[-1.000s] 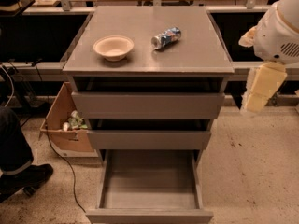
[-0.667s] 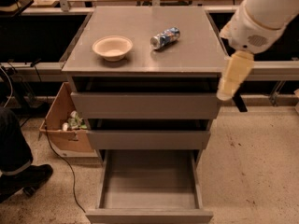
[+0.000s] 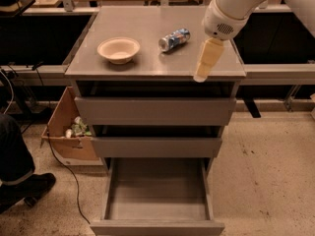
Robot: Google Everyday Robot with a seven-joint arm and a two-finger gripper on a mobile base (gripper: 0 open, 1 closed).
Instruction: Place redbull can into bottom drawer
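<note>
The redbull can point(image 3: 174, 39), blue and silver, lies on its side on the grey cabinet top point(image 3: 147, 63), right of centre. The bottom drawer point(image 3: 157, 193) is pulled out, and its grey tray interior is bare. My gripper point(image 3: 205, 62) hangs from the white arm at the upper right, its cream fingers pointing down over the right part of the cabinet top. It is to the right of the can and a little nearer the front edge, apart from it.
A beige bowl point(image 3: 118, 49) sits on the cabinet top, left of the can. The two upper drawers point(image 3: 155, 111) are shut. A cardboard box point(image 3: 69, 129) with rubbish stands on the floor to the left, beside a cable and a person's leg point(image 3: 15, 166).
The arm has swung left from beside the cabinet to over its top, bringing the gripper close to the can. The can and bowl have not moved.
</note>
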